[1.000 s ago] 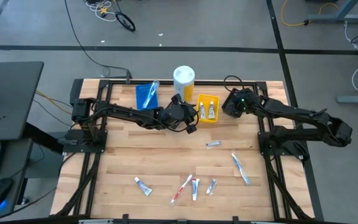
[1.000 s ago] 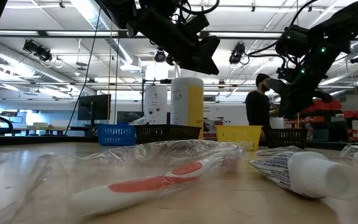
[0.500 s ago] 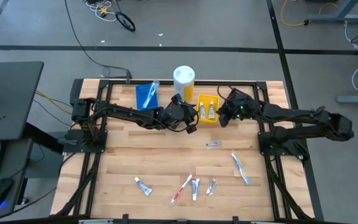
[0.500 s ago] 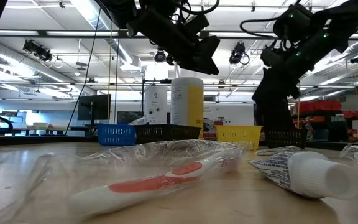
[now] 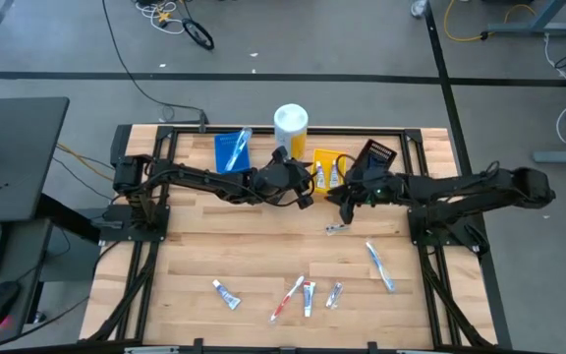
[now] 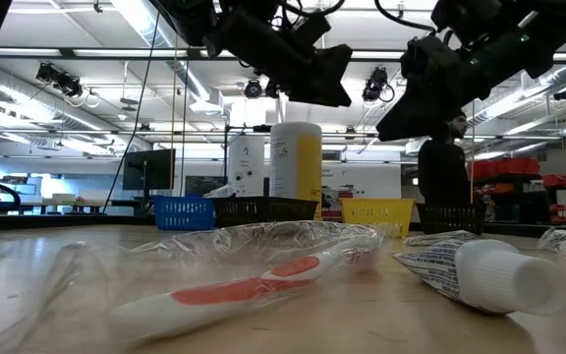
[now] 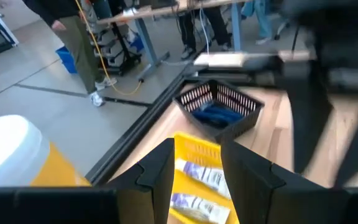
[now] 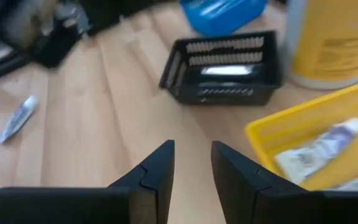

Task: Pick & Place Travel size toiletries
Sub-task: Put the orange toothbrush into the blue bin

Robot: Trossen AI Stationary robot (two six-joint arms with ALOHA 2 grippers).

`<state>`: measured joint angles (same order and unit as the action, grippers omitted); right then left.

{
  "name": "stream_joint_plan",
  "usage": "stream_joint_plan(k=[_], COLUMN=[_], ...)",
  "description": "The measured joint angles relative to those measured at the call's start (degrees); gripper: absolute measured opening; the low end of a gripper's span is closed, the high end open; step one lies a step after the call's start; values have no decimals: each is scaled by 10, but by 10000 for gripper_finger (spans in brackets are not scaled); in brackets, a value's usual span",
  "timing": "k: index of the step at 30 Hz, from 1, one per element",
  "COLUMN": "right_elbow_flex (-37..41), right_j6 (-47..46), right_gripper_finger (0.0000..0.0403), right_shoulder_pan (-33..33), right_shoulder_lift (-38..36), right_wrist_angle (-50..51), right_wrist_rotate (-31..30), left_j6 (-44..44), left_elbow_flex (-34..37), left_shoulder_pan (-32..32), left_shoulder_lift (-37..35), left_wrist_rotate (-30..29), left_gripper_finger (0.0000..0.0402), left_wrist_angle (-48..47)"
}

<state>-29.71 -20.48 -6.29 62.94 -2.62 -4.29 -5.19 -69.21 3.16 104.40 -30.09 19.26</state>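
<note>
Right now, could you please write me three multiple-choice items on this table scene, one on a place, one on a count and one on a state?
1. Where does the right gripper hang?
A. Just in front of the yellow bin
B. Over the blue bin
C. At the table's near edge

2. How many tubes lie in the yellow bin?
A. None
B. Two
C. Five

3. What does the right gripper hold?
A. A toothbrush
B. A tube
C. Nothing

Answers:
1 A, the high view shows it beside that bin's near side.
2 B, the high view shows two tubes side by side in it.
3 C, its wrist view shows only bare table between the parted fingers.
</note>
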Motion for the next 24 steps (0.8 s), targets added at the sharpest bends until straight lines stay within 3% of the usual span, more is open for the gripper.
stream_joint_plan(k=[8, 15, 24], right_elbow_flex=[0, 0, 0], right_j6=[7, 100, 99], right_gripper_finger=[115, 115, 115], right_shoulder_pan=[36, 37, 37], right_shoulder_lift=[71, 104, 114], right_wrist_angle=[-54, -159, -164], right_wrist_rotate=[-1, -33, -31], left_j6=[0, 0, 0], left_elbow_flex=[0, 0, 0], left_shoulder_pan=[-1, -1, -1], left_shoulder_lift=[0, 0, 0], left_wrist_rotate=[0, 0, 0], left_gripper_finger=[138, 138, 139], left_wrist_angle=[-1, -3, -3])
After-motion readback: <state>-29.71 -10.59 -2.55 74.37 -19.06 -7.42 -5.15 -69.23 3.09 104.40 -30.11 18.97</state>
